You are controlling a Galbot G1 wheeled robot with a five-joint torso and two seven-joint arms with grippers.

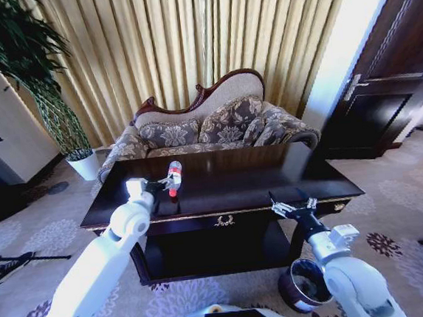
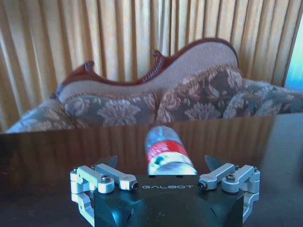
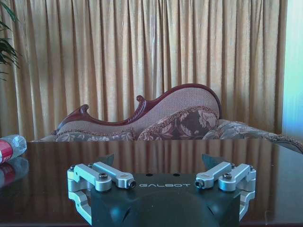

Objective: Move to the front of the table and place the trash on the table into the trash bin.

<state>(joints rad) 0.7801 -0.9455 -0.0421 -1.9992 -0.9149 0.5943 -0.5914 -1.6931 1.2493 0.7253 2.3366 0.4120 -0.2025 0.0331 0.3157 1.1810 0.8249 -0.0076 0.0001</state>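
Now my left gripper moves spread toward the plastic bottle; I'd judge squeezing comes next; right gripper spread too.

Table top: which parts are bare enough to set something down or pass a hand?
The table is bare across its middle and right, between the sofa side and the right gripper. It is crowded only at left, where the left gripper nears the bottle.

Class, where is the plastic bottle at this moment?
In the head view the bottle lies on the table, left of its middle, right at the open left gripper, with the sofa behind.
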